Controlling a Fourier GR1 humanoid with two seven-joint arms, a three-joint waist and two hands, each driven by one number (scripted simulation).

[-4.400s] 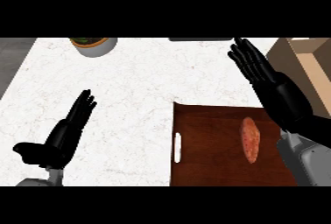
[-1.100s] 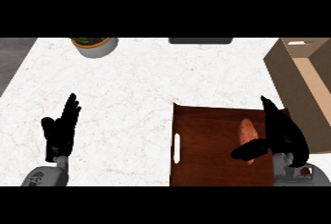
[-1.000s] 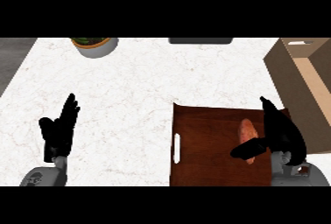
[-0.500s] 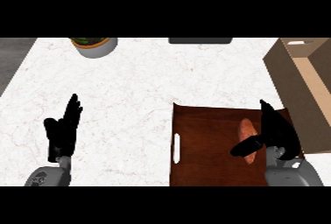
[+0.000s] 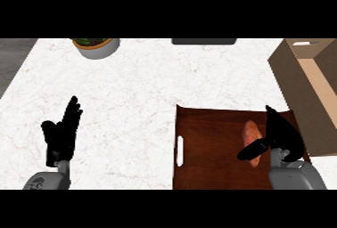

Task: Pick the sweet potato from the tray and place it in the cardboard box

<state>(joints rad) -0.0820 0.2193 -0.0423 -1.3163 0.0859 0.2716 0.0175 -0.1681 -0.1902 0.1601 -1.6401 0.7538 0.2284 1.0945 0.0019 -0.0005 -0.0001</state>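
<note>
White counter [image 5: 145, 89], one tray [image 5: 211, 147], one sweet potato [image 5: 251, 132], one cardboard box [image 5: 309, 93]

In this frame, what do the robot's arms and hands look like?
Both forearms are grey, showing as rounded cuffs at the view's lower edge. The left hand and right hand are matte black, each with slim black fingers and a thumb. No cables or sleeves show on either, but the left cuff has a dark marking.
</note>
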